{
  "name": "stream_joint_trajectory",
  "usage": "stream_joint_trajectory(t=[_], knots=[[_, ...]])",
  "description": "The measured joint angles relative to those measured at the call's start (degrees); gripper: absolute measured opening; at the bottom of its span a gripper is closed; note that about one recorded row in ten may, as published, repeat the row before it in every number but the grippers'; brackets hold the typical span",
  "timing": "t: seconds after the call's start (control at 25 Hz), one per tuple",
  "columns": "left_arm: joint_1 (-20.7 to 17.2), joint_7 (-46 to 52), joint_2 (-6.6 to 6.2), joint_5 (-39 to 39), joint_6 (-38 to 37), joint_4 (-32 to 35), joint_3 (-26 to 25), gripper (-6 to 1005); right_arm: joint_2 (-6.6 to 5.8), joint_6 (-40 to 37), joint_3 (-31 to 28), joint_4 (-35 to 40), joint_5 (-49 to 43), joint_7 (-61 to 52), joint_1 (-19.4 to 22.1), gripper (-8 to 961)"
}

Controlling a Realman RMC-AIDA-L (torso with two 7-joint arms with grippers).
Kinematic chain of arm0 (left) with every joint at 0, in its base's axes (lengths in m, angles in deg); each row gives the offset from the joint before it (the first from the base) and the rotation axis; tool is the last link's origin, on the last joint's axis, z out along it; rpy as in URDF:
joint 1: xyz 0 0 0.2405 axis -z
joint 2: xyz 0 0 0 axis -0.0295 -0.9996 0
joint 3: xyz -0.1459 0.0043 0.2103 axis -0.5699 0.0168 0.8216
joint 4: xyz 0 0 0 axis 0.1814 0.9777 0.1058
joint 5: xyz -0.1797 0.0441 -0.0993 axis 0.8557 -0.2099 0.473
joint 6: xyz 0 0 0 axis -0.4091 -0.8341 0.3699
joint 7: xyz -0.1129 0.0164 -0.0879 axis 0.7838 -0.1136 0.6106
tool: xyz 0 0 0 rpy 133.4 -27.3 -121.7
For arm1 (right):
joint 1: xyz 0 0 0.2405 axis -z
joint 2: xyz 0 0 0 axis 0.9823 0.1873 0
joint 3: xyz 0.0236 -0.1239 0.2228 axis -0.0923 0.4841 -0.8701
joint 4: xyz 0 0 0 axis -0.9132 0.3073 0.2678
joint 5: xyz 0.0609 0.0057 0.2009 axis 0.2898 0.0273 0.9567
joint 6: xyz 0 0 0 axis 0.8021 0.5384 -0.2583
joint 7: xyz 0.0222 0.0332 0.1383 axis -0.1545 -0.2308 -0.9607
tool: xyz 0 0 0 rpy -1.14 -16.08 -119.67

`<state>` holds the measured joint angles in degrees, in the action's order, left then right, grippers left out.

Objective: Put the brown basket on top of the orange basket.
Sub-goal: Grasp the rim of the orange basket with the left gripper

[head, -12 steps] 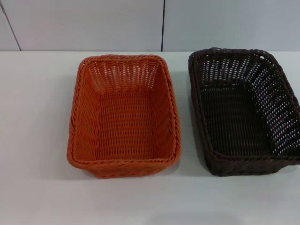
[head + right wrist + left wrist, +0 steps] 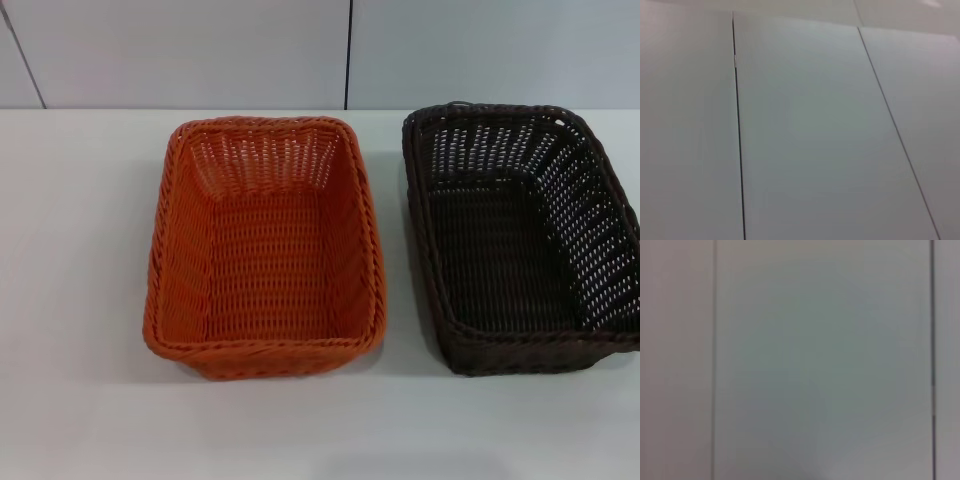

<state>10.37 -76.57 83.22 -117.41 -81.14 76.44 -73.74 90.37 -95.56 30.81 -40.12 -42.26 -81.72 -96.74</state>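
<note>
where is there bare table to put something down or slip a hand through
Bare table lies left of the orange basket and along the front edge below both baskets. Only a narrow strip separates it from the brown basket, which runs off the right edge.

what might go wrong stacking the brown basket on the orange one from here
1. The brown basket runs past the head view's right edge, so a grasp on its far side may be hard to judge.
2. Both baskets look alike in size; lowered askew, the brown one may perch tilted on the orange basket rim.
3. A sideways drag could bump the orange basket, since the gap between them is narrow.
</note>
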Motion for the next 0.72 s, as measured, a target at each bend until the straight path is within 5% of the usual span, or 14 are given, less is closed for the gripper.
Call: stream_joint_trajectory(t=[0.12, 0.28, 0.4, 0.56, 0.64, 0.68, 0.72], knots=[[0.57, 0.00, -0.64, -0.85, 0.03, -1.45, 0.22, 801, -0.01, 0.12, -0.04, -0.03, -0.22, -0.29, -0.39, 660], [1.06, 0.09, -2.67, -4.79, 8.99, -7.47, 0.33, 801, -0.01, 0.28, -0.27, -0.18, -1.58, -0.42, -0.68, 660], [0.05, 2.30, -5.89, -11.34, 26.40, -22.20, 0.33, 801, -0.05, 0.31, -0.38, -0.01, -1.82, -0.44, -0.88, 661], [-1.75, 3.95, -7.08, -15.20, 36.96, -32.92, 0.31, 801, -0.26, 0.81, -0.43, 0.06, -1.65, -0.45, -0.92, 661], [-1.75, 3.95, -7.08, -15.20, 36.96, -32.92, 0.31, 801, -0.32, 1.44, -0.43, 0.09, -1.58, -0.45, -0.97, 661], [-2.56, 3.82, -7.66, -16.35, 46.51, -40.41, 0.29, 801, -0.32, 1.44, -0.43, 0.09, -1.58, -0.45, -0.97, 661], [-2.93, 1.63, -8.23, -16.37, 64.40, -52.94, -0.34, 801, -0.35, 1.74, -0.42, 0.10, -1.52, -0.45, -0.98, 661]])
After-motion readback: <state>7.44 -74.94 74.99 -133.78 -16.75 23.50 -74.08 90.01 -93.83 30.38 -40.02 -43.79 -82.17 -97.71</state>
